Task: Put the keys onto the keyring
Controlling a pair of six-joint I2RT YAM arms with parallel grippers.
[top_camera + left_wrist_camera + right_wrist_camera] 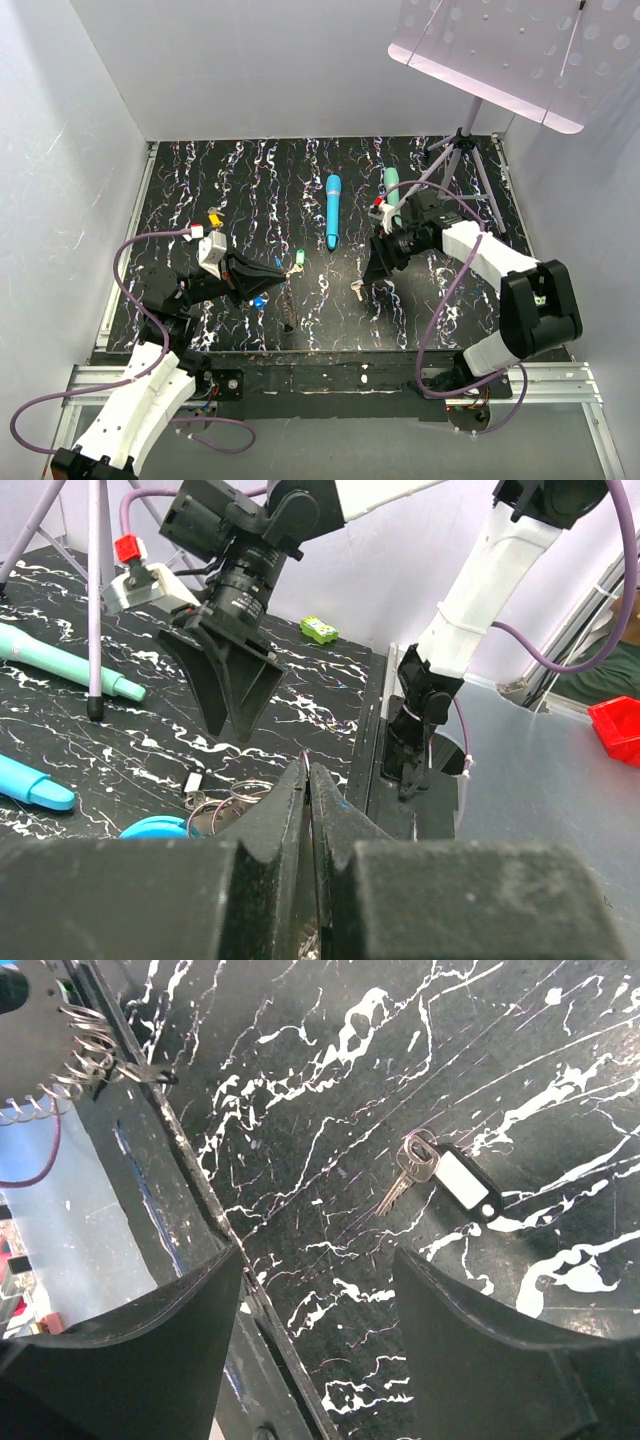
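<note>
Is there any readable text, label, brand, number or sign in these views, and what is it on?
No text can be read in any view.
The key tag has a white window that looks blank.
The small green object at the table's edge is too small to show any marking.

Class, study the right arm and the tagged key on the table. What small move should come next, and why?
Probably ease the right gripper forward and down until its open jaws straddle the key. The key lies flat on the table, just beyond the fingertips, and nothing is touching it.
</note>
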